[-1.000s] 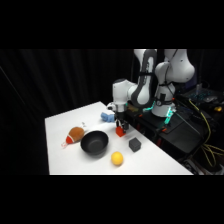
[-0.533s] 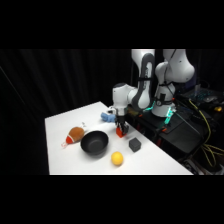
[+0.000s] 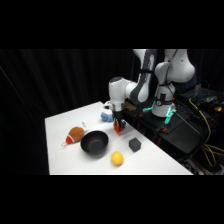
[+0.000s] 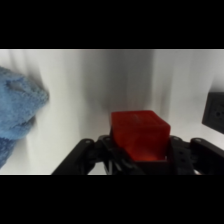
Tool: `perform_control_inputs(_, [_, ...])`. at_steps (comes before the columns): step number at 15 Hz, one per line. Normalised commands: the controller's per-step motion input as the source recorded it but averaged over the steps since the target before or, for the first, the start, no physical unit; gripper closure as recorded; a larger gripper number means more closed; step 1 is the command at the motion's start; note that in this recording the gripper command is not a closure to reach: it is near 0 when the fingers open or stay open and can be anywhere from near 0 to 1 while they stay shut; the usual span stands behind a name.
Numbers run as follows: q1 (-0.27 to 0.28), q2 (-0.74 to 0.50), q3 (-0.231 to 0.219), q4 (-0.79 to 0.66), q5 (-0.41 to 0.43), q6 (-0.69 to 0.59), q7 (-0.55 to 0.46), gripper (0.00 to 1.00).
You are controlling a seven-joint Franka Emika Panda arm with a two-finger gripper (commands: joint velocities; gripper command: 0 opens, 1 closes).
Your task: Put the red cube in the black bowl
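No writing, label, brand, number or sign can be read in either view — not on the arm, not on the things on the table — nothing legible.

White arm's two-finger gripper (image 3: pixel 118 127) is lifting the small bright red cube (image 4: pixel 140 134) off the white table (image 3: pixel 65 125).

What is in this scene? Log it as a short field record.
hand: shut on the small bright red cube, at the table's far side
round matte black bowl: empty, on the white table, apart from the cube
dark grey cube: on the table beside the bowl
yellow-orange ball: near the table's front edge
blue fuzzy object: close beside the hand
task state: cube not yet in bowl
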Motion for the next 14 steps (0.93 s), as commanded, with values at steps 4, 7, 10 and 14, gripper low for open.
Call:
perform_control_inputs(4, [0.107,-0.40,-0.110,0.30,-0.250,-0.69,0.22,1.00])
perform_control_inputs(7, [0.063,-0.06,-0.027,0.38,-0.067,-0.46,0.09,1.00])
perform_control_inputs(10, [0.063,0.13,-0.004,0.40,0.002,-0.28,0.04,1.00])
perform_control_inputs(14, [0.054,0.30,0.019,0.52,0.094,-0.16,-0.03,1.00])
